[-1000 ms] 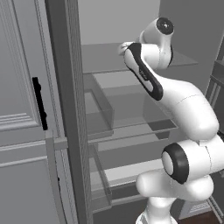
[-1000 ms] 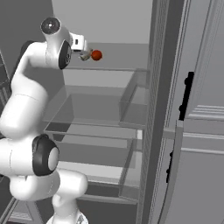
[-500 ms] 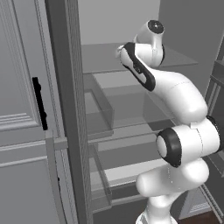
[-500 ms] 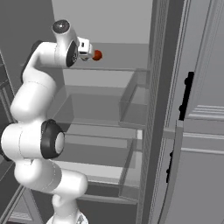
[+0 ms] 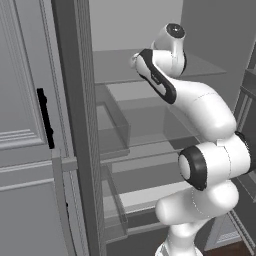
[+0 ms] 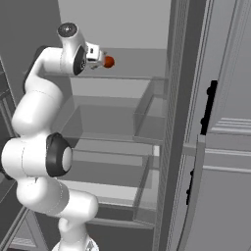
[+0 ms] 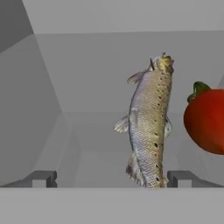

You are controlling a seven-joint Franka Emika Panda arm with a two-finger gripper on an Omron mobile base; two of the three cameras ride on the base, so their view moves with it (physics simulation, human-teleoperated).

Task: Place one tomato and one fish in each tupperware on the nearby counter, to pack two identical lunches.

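- The fish lies lengthwise ahead of the pincer, nearer its right fingertip; the tomato sits further right, just beside the fish.
- The pincer stands wide, holding nothing.
- The fish looks slick, limp and tapered; I would grip across its thick middle. The tomato is smooth and bruisable.
- The arm reaches high into the fridge's upper shelf, with the wrist held level.
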